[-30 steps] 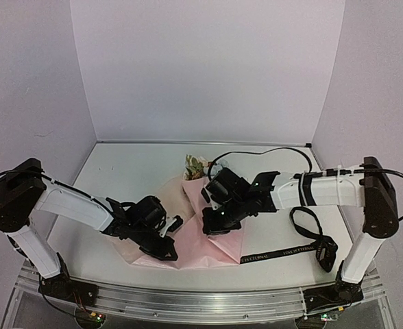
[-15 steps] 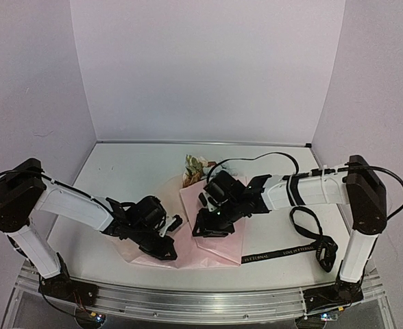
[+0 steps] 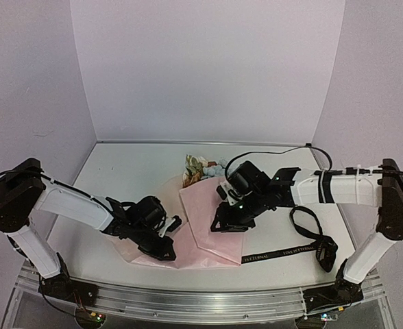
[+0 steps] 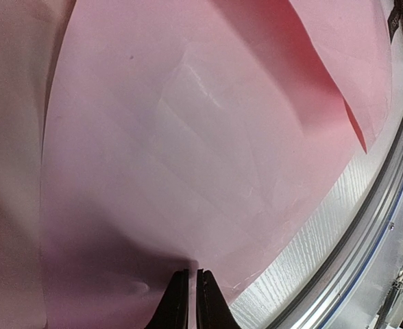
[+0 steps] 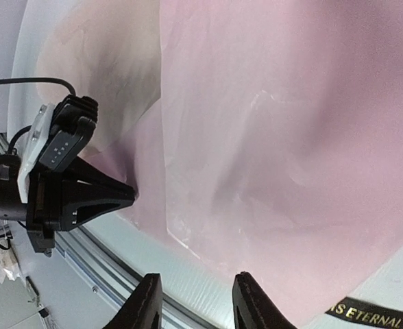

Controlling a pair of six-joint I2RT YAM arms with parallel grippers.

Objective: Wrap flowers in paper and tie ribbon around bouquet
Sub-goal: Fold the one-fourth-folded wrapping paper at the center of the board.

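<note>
Mid-counter, the paper point(image 3: 205, 223) lies folded loosely over the flowers point(image 3: 197, 167). Blooms poke out at the far end w/ the stems hidden underneath, so it's a flat, slack cone, not yet tightly wrapped. At the sheet's near-left edge the left hand point(image 4: 190, 277) has its fingers together, pinched on the rim of the paper as far as the wrist view shows. Just right of the fold the right hand point(image 5: 197, 277) hovers low over the pink sheet w/ fingers apart & nothing between them. The ribbon point(image 3: 284, 253) sits untied on the counter point(image 3: 119, 178) to the right. One lettered end is touching or just beside the paper's near-right corner, the rest looped farther right. Judgement: wrapping is partway, tying not begun. Main risks: (1) no hand presses the upper flap, so the glossy sheet prob. springs back open; (2) the left pinch is on a thin edge only, so a pull could tear it or drag the whole bundle toward the rail point(image 4: 366, 233) instead of rolling it; (3) stems look loose inside, so a tilt or tug may let the flowers slide out the far end; (4) if the right hand comes down off-target, it could crease the sheet or snag the ribbon end & pull it under the fold.
</note>
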